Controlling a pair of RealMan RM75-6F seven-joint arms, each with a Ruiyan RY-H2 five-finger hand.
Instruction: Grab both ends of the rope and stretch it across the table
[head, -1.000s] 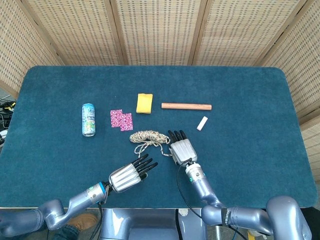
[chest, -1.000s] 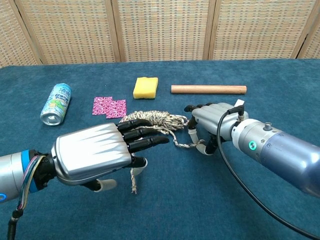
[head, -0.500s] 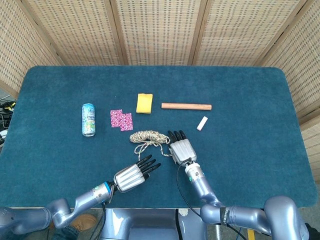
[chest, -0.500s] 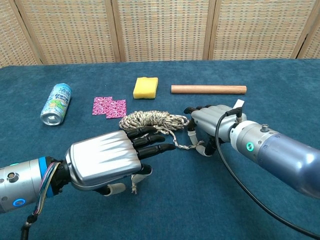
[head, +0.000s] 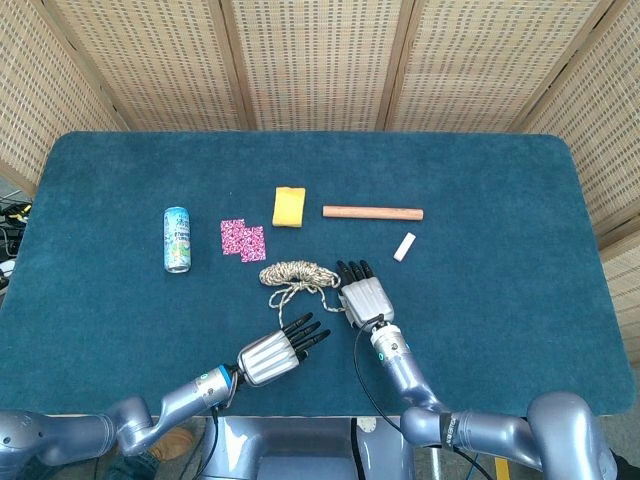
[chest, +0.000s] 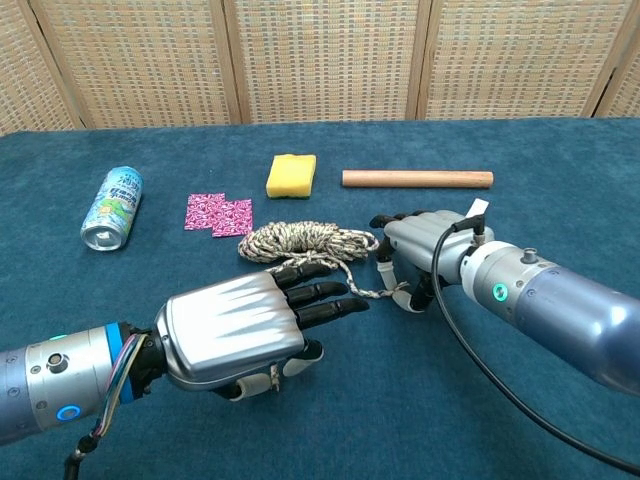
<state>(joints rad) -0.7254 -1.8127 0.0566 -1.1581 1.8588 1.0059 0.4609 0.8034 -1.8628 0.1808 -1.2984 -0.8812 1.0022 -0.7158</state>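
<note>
The speckled rope (head: 297, 272) lies coiled mid-table, also plain in the chest view (chest: 302, 240). A loose strand runs from the coil to my right hand (head: 362, 296), which rests palm down just right of it. In the chest view the strand's end sits between the bent fingers and thumb of that right hand (chest: 425, 245); whether it is pinched I cannot tell. My left hand (head: 277, 352) hovers near the front edge, fingers spread toward the coil. Seen from the chest, the left hand (chest: 250, 325) covers all but the end of the other loose strand and holds nothing visible.
A drink can (head: 177, 239) lies on its side at the left. Pink patterned squares (head: 243, 239), a yellow sponge (head: 289, 206), a wooden dowel (head: 372, 212) and a small white piece (head: 404, 246) lie behind the coil on the blue tabletop (head: 500, 300).
My left hand has slid right and slightly nearer the front edge, and the strand end still shows below it. The right hand and the coil have stayed put.
</note>
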